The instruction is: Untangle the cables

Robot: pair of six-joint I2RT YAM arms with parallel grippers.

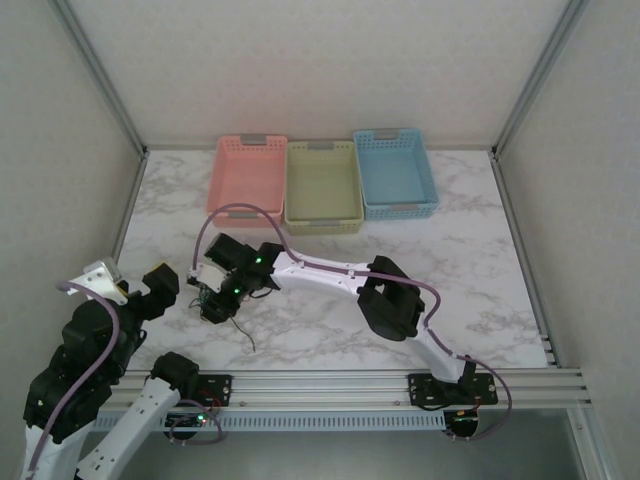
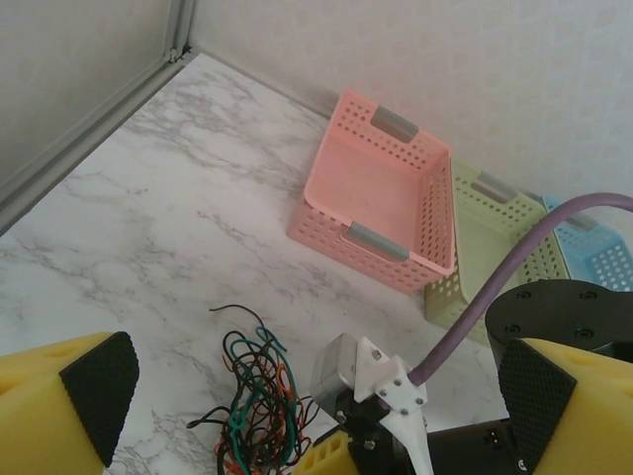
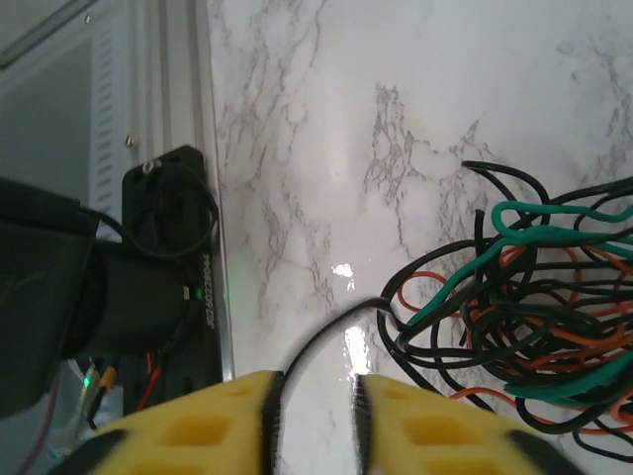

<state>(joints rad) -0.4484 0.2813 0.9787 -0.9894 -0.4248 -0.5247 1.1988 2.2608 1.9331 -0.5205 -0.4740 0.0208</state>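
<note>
All cables (image 3: 534, 327) sit in one tangle on the surface (image 1: 470, 230), near-left, in front of the pink basket (image 1: 252, 208). Right pincer (image 3: 316, 416) is low over it, jaws narrowed around a stray black strand (image 3: 336, 319); can't tell if it's gripped. Pinch that strand only, pull slowly outward. Left pincer (image 2: 316, 396) is wide open and empty beside the tangle; use it to pin the bundle.

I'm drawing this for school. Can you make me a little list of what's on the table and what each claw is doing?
table: white marble
cables: black, green and red, one tangled pile
back row: pink basket, green basket, blue basket, all empty
left claw: wide open near the pile, holding nothing
right claw: nearly shut around one black cable; grip unclear
</note>
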